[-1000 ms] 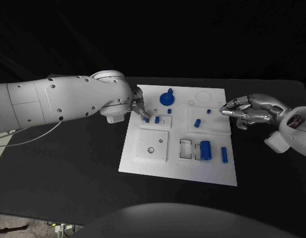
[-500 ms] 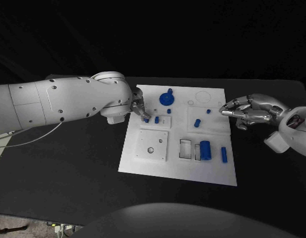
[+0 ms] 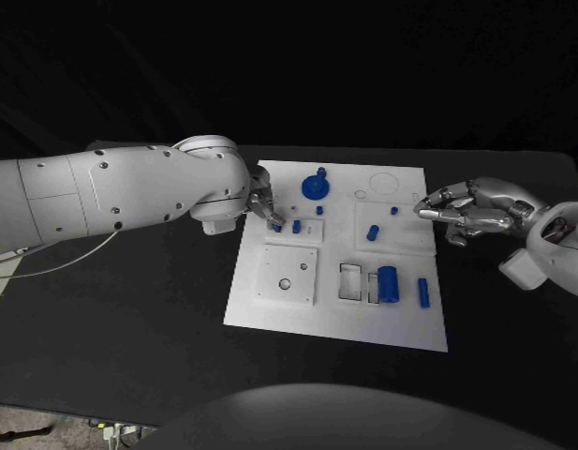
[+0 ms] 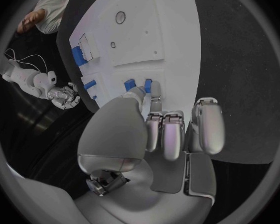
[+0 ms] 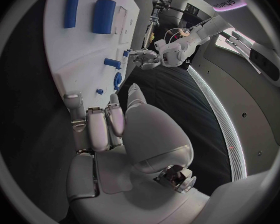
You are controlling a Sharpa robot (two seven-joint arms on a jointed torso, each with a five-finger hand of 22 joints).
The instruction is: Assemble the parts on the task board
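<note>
Black counter [image 3: 126, 319] carrying the flat white plastic task board [image 3: 275, 309].
Left hand [image 3: 261, 208], fingers curling, is touching small upright blue pegs [image 3: 295, 226] mid-frame, grip uncertain; right hand [image 3: 462, 214] is hovering curled, empty, beside the board's right edge.

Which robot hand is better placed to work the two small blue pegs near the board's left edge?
Probably the left robot hand: its fingertips sit right at the two small blue pegs. The right robot hand hovers curled beside the task board's opposite edge.
</note>
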